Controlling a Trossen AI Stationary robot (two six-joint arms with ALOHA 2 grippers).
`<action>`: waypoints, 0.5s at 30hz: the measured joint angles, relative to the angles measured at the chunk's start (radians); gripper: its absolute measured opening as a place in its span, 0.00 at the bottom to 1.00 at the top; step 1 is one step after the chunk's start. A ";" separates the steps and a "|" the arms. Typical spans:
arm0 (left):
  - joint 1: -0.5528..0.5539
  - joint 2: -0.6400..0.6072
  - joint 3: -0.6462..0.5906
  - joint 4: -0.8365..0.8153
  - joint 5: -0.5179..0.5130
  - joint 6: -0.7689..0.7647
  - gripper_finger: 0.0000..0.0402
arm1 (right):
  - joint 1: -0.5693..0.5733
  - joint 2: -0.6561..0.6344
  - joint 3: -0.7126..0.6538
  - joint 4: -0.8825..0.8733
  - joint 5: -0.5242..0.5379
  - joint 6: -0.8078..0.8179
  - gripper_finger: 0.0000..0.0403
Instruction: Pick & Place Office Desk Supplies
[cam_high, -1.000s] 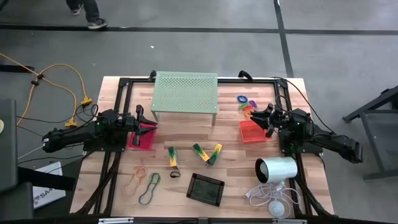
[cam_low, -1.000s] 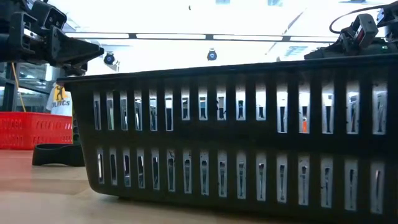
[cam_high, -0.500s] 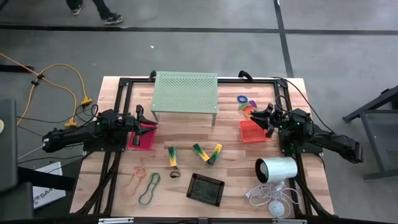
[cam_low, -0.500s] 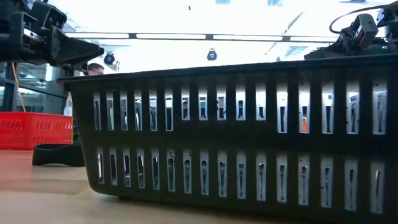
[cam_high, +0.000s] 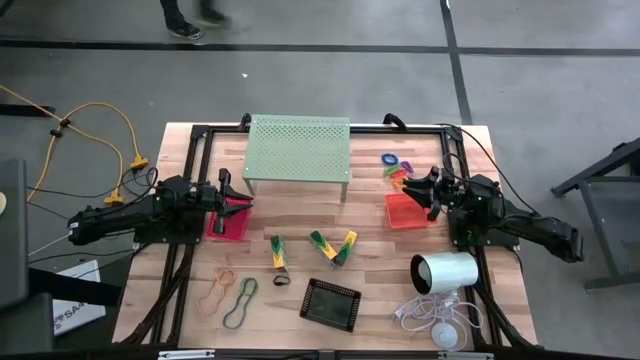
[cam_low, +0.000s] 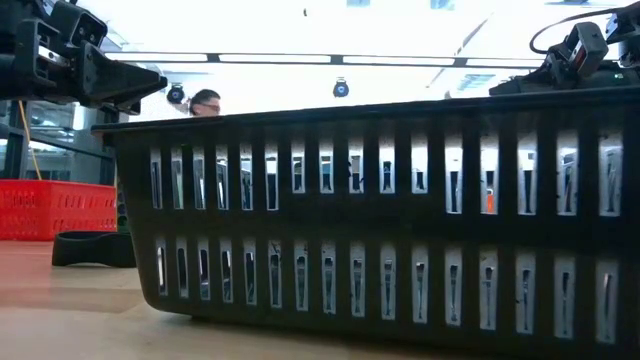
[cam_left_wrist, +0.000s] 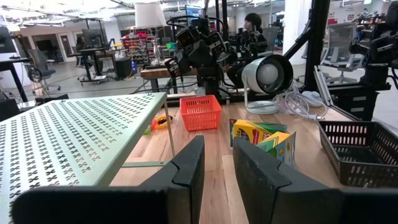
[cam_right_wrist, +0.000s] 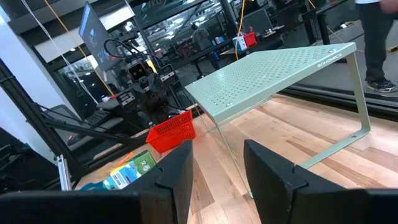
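Observation:
My left gripper (cam_high: 240, 203) hovers open and level over the pink-red mesh tray (cam_high: 228, 222) at the table's left; nothing is between its fingers (cam_left_wrist: 186, 177). My right gripper (cam_high: 412, 184) hovers open over the orange mesh tray (cam_high: 407, 211) at the right, also with nothing in it (cam_right_wrist: 217, 174). Yellow-and-green boxes (cam_high: 333, 246) and one more box (cam_high: 278, 251) lie mid-table. A black mesh tray (cam_high: 330, 303) sits near the front edge. Orange (cam_high: 215, 290) and green (cam_high: 241, 301) rubber-band loops lie at the front left. Coloured rings (cam_high: 394, 165) lie at the far right.
A pale green perforated stand (cam_high: 297, 150) stands at the far middle. A white cylinder (cam_high: 445, 272) with its white cable (cam_high: 435, 315) sits front right. A small black ring (cam_high: 281, 280) lies by the boxes. In the low view the black tray (cam_low: 380, 220) fills most of the picture. A person walks beyond the far edge.
Both arms and everything on the table have kept still. The person beyond the table's far edge has walked toward the right.

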 joint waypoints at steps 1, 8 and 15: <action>0.000 0.000 0.000 0.001 -0.002 0.024 0.20 | 0.000 0.000 0.000 0.000 0.000 0.000 0.32; 0.005 0.000 0.000 0.080 -0.108 0.447 0.20 | 0.000 0.000 0.000 0.000 0.000 0.000 0.32; 0.004 0.000 0.000 0.084 -0.113 0.446 0.20 | 0.000 0.000 0.000 0.000 0.000 0.000 0.32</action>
